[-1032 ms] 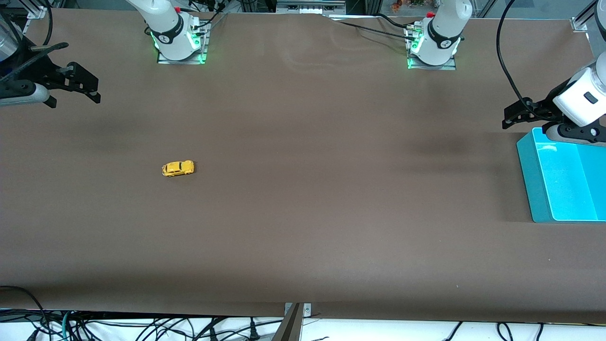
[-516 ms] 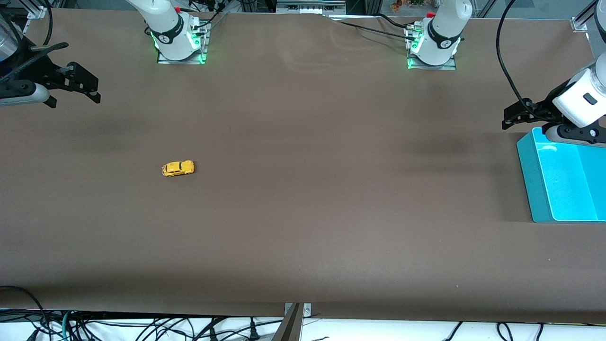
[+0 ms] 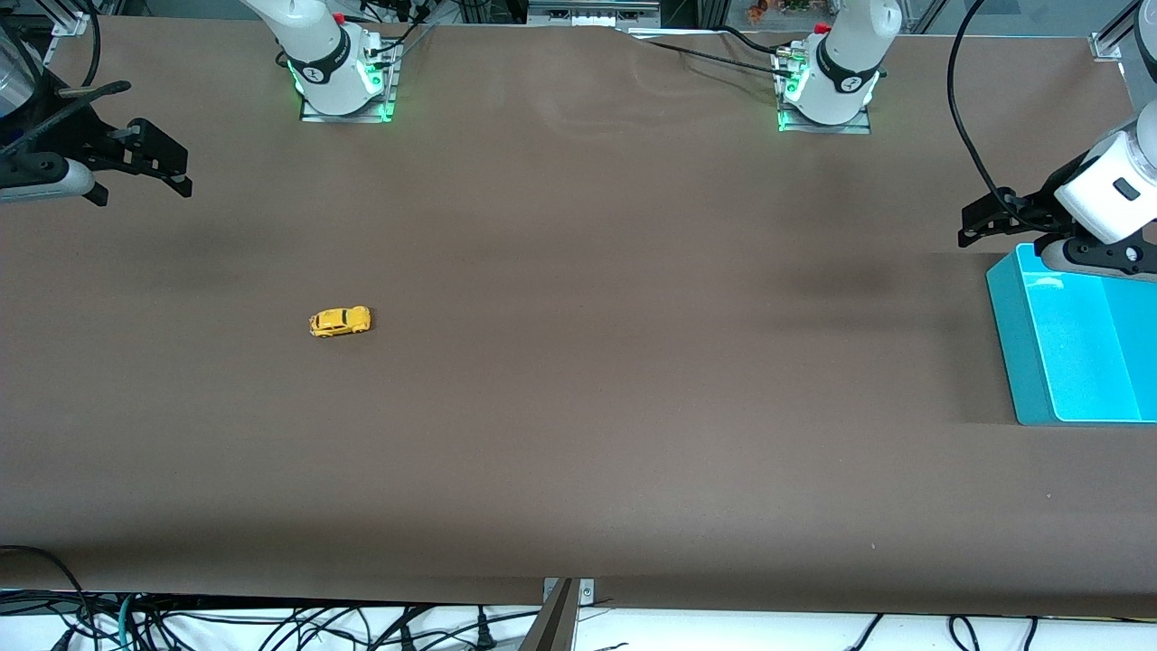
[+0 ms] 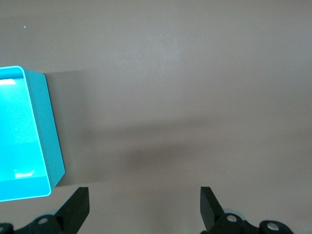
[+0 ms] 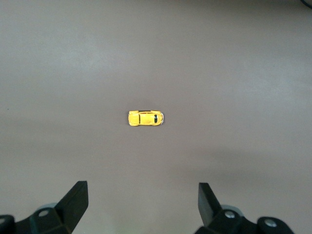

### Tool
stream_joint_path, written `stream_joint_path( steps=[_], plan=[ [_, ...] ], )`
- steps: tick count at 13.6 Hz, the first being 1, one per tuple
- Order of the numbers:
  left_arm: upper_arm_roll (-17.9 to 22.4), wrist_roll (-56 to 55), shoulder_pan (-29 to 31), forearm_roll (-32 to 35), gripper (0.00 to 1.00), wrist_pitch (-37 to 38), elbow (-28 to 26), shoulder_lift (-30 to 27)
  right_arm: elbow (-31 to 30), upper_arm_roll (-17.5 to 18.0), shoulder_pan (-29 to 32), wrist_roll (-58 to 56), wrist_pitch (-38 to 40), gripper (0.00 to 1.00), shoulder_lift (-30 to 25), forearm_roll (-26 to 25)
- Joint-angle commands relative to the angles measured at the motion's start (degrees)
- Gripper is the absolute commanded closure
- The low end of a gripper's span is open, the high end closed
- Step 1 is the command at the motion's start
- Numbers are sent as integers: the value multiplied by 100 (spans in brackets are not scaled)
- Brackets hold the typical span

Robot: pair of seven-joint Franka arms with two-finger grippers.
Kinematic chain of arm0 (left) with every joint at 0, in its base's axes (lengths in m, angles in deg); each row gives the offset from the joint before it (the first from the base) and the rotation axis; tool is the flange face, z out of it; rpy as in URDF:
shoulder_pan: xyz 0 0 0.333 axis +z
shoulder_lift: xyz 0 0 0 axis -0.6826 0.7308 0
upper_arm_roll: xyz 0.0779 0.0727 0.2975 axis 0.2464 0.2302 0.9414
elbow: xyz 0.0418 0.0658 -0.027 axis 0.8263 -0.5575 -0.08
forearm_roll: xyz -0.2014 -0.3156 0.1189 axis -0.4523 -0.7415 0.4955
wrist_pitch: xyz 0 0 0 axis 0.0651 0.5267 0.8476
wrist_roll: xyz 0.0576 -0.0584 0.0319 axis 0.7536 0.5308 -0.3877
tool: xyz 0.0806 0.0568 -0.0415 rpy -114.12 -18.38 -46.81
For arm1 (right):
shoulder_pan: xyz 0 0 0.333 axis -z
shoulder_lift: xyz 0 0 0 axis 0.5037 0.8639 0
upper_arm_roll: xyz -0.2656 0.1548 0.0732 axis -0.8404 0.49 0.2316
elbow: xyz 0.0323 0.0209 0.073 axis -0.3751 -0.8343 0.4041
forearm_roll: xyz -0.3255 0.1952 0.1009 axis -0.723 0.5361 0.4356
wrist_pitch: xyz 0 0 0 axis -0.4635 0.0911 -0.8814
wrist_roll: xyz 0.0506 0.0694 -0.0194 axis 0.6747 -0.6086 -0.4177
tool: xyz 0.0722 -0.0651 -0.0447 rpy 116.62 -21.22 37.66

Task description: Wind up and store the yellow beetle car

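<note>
One yellow beetle car (image 3: 340, 321) and one turquoise bin (image 3: 1017, 344) on one brown bench (image 3: 578, 407); two arms, each ending in one hand: left hand (image 3: 981, 221), right hand (image 3: 149, 176).

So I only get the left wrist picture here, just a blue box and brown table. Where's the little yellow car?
Observer: The yellow beetle car sits on its wheels on the table, toward the right arm's end, well apart from the blue bin.
Operator: Is any claw holding it?
Observer: No. The right gripper is up in the air at its own end of the table, fingers open, with the car in its wrist camera.
Operator: And the claw I'm looking through?
Observer: The left gripper hangs open in the air, well above the bin's rim.
</note>
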Motion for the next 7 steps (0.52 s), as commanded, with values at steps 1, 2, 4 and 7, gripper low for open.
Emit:
stream_joint_path(
  steps=[1, 2, 4, 7],
  plan=[
    [-18, -1, 16, 49, 0, 171, 215, 92, 210, 3, 11, 60, 175, 0, 86, 7],
    [-18, -27, 8, 49, 0, 171, 250, 92, 210, 3, 11, 60, 175, 0, 86, 16],
    [-18, -62, -10, 49, 0, 171, 259, 92, 210, 3, 11, 60, 175, 0, 86, 16],
    [-18, -53, -10, 49, 0, 171, 259, 92, 210, -6, 11, 60, 175, 0, 86, 16]
  ],
)
